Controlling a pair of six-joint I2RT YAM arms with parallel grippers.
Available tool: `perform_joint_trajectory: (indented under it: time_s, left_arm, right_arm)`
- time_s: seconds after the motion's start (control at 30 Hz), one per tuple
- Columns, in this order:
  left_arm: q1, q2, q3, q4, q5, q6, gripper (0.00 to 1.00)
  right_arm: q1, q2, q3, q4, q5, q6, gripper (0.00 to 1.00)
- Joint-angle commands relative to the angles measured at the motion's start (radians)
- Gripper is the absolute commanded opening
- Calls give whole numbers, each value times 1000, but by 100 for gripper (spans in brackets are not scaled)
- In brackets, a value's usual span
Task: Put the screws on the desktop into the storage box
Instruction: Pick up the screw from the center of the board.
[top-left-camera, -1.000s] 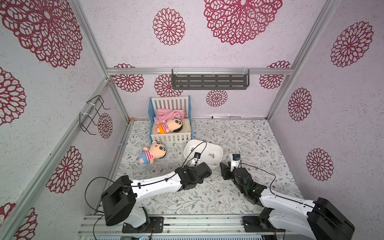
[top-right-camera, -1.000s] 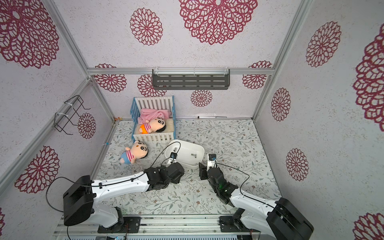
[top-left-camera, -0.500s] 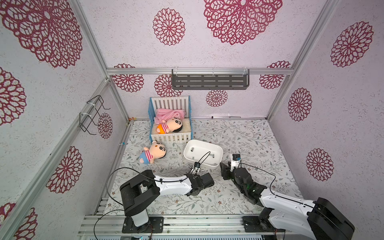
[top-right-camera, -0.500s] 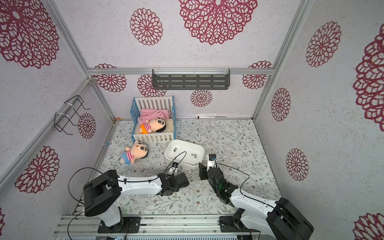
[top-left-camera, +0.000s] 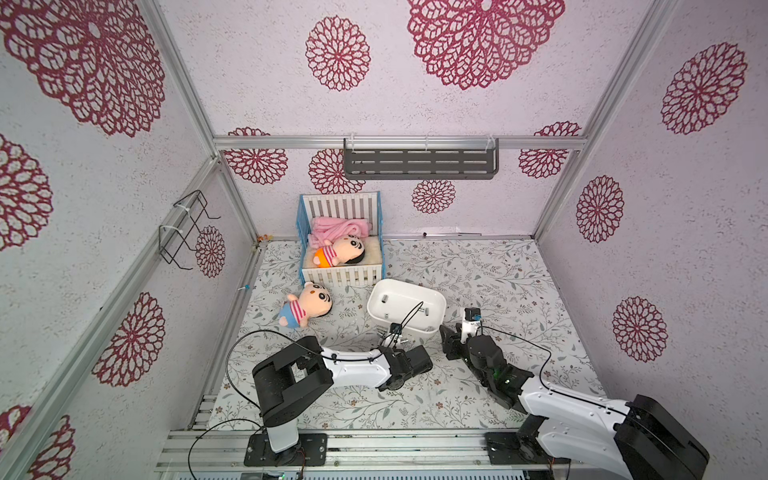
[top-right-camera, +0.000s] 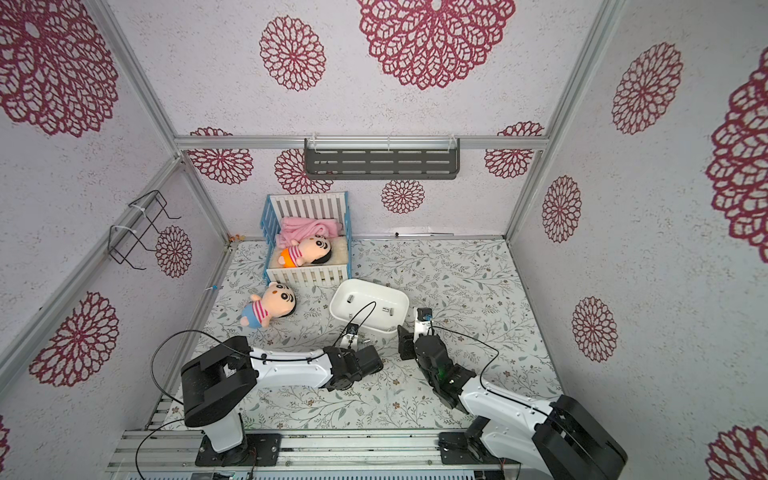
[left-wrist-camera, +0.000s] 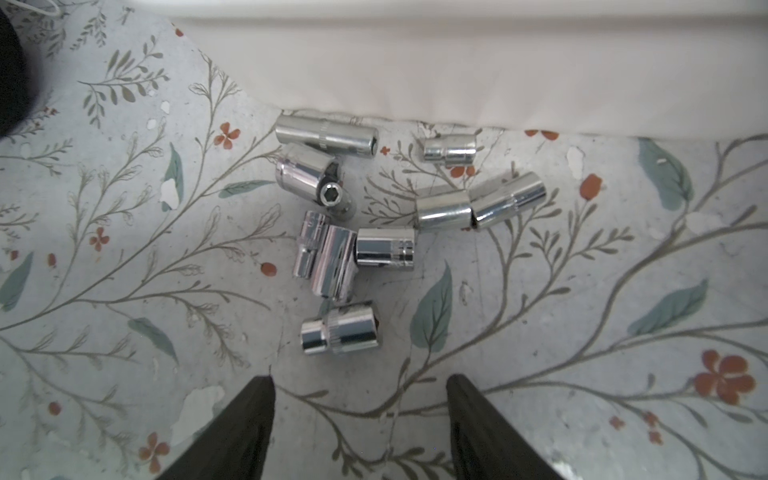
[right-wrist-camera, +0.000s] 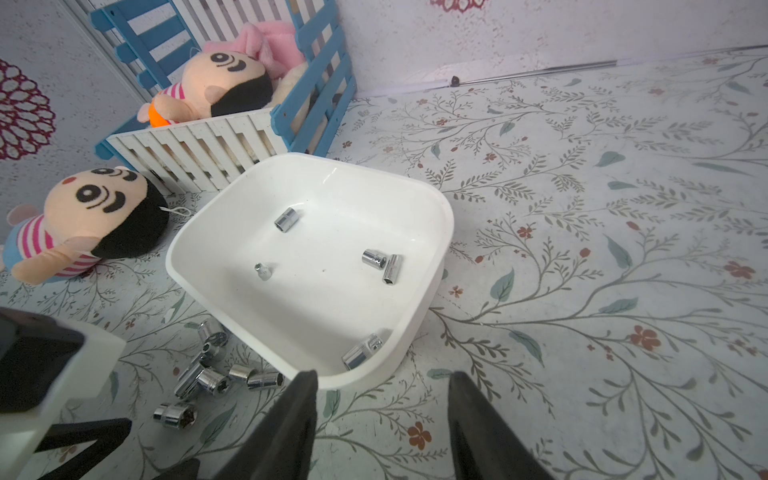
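1. Currently, about ten screws (left-wrist-camera: 384, 249) lie heaped on the desktop (left-wrist-camera: 124, 291), at the storage box's (right-wrist-camera: 353, 183) 6 o'clock in both top views; five more lie inside.
2. Left gripper (left-wrist-camera: 359, 380): jaws wide, empty, just short of the heap.
3. Right gripper (right-wrist-camera: 382, 374): jaws parted, empty, at the box's 4 o'clock.

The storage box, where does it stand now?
In both top views the storage box sits on the desktop, by the toy crib's front right corner and right of the lying doll; loose screws lie beside its near wall.

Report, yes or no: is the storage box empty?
No, several screws lie inside the storage box, while more sit beside it on the desktop.
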Motion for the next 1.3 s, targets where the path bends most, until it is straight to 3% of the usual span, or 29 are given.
perform_joint_trajectory:
  time_s: [0.0,0.3,1.03,1.27]
  left_arm:
    - [13,12,-20,28,10,-25,70]
    - [85,-4,-90,125,87,-45,67]
    - [124,7,-134,178,135,-57,57]
    - [124,-2,-149,181,142,-67,43]
  right_arm:
    - [1,5,16,31,-6,-11,55]
    - [1,18,21,26,-6,-11,55]
    - [1,25,24,23,-11,-7,54]
    - [1,27,26,24,-13,-8,54]
